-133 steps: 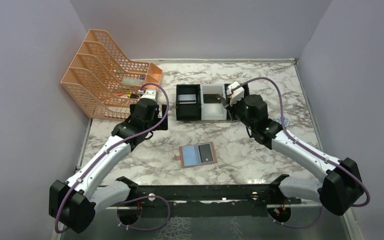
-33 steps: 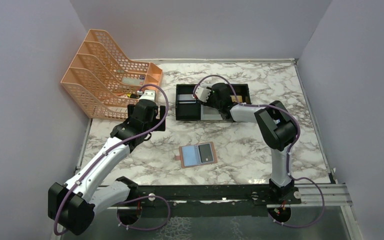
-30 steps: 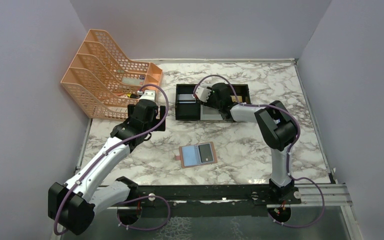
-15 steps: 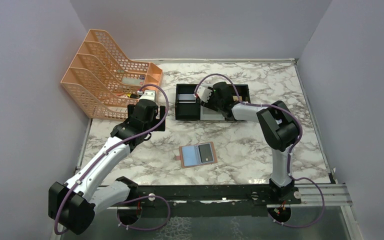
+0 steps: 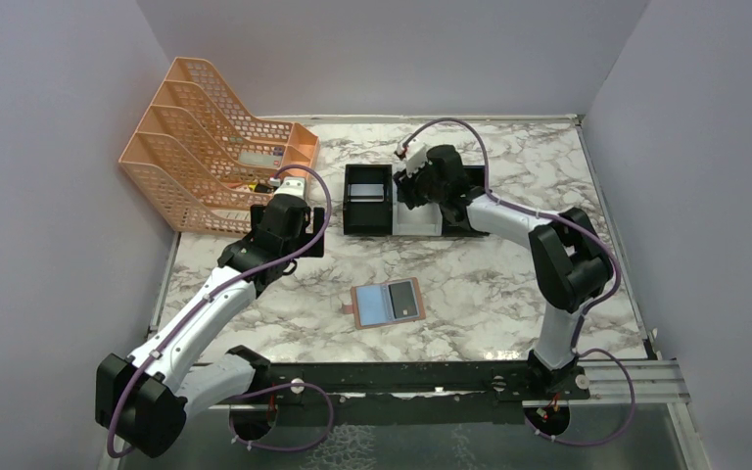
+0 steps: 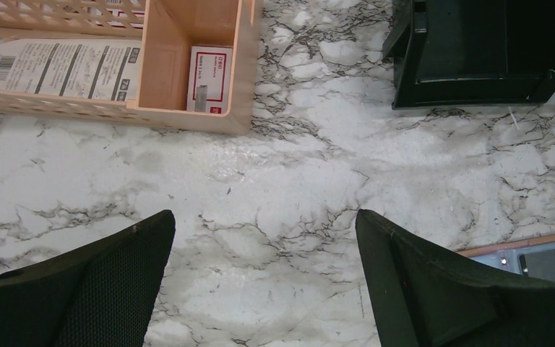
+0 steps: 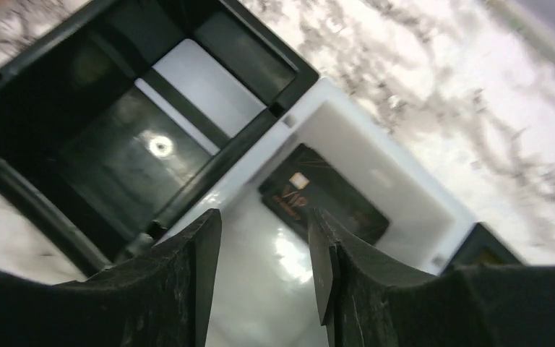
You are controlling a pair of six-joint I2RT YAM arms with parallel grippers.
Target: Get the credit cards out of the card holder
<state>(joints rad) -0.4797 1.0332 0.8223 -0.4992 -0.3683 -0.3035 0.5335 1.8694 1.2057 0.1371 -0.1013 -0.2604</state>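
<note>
The card holder [image 5: 376, 305] lies open on the marble, tan-edged with pale blue lining. A dark grey credit card [image 5: 405, 300] sits in its right half. A corner of the card holder [image 6: 509, 254] shows at the lower right of the left wrist view. My left gripper [image 5: 292, 243] [image 6: 264, 217] hovers open over bare marble, left of and behind the holder. Over the white tray [image 5: 416, 221] [image 7: 376, 166] my right gripper [image 5: 414, 192] [image 7: 262, 217] is open, nothing between its fingers. A dark credit card [image 7: 325, 199] with a gold chip lies flat in that tray.
A black tray [image 5: 367, 201] [image 7: 115, 137] [image 6: 477, 58] stands left of the white one, another black tray [image 5: 468, 204] to its right. The orange mesh file rack [image 5: 206, 147] [image 6: 115, 65] holds papers at the back left. Grey walls close in three sides.
The right arm's elbow has swung out to the right and its gripper has risen and shifted back over the trays. The left arm and the card holder have not moved.
</note>
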